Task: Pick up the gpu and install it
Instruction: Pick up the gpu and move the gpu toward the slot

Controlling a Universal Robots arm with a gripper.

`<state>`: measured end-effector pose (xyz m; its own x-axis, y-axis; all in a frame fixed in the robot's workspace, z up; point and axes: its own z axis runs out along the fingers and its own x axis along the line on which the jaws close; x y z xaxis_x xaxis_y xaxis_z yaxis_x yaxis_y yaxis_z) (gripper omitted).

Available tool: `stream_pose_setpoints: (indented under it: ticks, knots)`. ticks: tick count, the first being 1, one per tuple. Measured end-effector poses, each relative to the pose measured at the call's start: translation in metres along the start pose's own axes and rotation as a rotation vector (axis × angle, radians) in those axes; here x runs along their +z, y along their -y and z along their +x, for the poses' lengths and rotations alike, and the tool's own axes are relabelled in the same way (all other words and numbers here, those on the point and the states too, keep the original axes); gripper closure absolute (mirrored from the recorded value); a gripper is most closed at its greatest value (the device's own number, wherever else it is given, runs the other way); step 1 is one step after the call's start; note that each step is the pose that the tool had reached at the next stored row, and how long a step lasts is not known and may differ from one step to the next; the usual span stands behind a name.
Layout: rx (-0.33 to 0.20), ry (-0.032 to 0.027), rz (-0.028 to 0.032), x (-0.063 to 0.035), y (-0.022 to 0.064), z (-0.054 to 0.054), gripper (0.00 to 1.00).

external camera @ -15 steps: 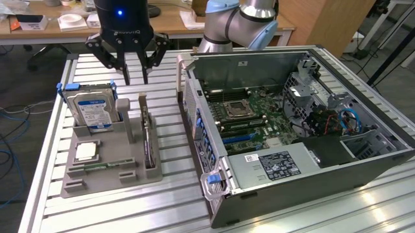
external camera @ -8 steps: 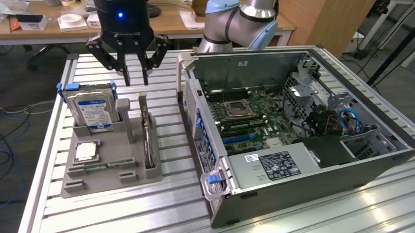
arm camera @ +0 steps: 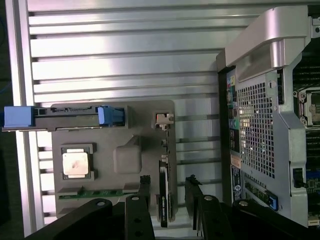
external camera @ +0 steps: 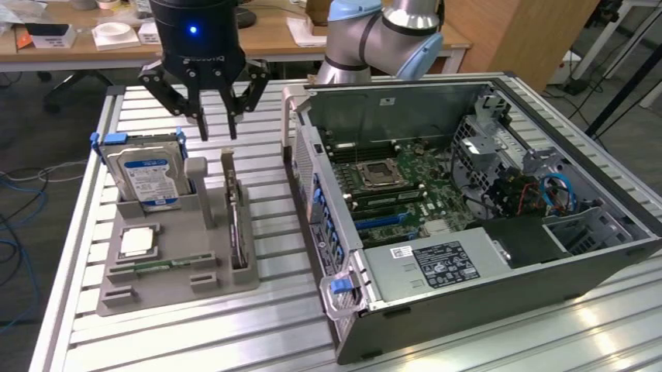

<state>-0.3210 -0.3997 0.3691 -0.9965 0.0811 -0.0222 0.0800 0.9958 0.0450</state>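
Note:
The gpu [external camera: 238,232] stands on edge in a slot along the side of the grey parts holder [external camera: 197,283] nearest the case. From above it is a thin dark strip [arm camera: 164,197] with a silver bracket end. My gripper [external camera: 218,133] hangs open above the middle of the holder's length, well clear of the card. In the wrist view its two black fingers [arm camera: 145,182] straddle the line of the card, the gripper [arm camera: 168,181] holding nothing. The open computer case [external camera: 538,256] lies at the exterior view's right, motherboard [external camera: 408,174] exposed.
The holder also carries a silver hard drive [external camera: 150,174] with blue rails, a processor chip [external camera: 138,242] and a green memory stick [external camera: 155,266]. The case's rear panel [arm camera: 255,130] rises close beside the holder. A slatted aluminium table [external camera: 207,333] lies underneath; desks stand behind.

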Motion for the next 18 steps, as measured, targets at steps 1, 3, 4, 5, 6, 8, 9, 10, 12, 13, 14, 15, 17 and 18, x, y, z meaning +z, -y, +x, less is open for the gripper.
stream_pose_setpoints:
  ticks: [1,3,4,5,6,8,9,10,12,13,14,15,17,18]
  knots:
    - [0.000,-0.0001,0.0000,0.0008,0.0000,0.000,0.58]
    - [0.000,-0.0001,0.0000,0.0024,0.0001,0.000,0.58]
    - [0.000,-0.0001,0.0000,0.0032,0.0001,0.000,0.58]
    - [0.000,-0.0001,0.0000,0.0040,0.0002,0.000,0.58]
    - [0.000,0.0000,0.0000,0.0048,0.0002,0.000,0.58]
    - [0.000,-0.0001,0.0000,0.0064,0.0003,0.000,0.58]
    - [0.000,-0.0001,0.0001,0.0071,0.0003,0.000,0.58]
    - [0.000,-0.0001,0.0001,0.0078,0.0004,0.000,0.58]
    - [0.000,-0.0001,0.0001,0.0092,0.0004,0.000,0.58]
    - [0.000,-0.0001,0.0000,0.0099,0.0005,0.000,0.58]
    - [0.000,-0.0001,0.0001,0.0106,0.0005,0.000,0.58]
    - [0.000,-0.0001,0.0001,0.0112,0.0005,0.000,0.58]
    - [0.000,-0.0001,0.0001,0.0127,0.0006,0.000,0.58]
    - [0.000,-0.0001,0.0000,0.0134,0.0006,0.000,0.58]
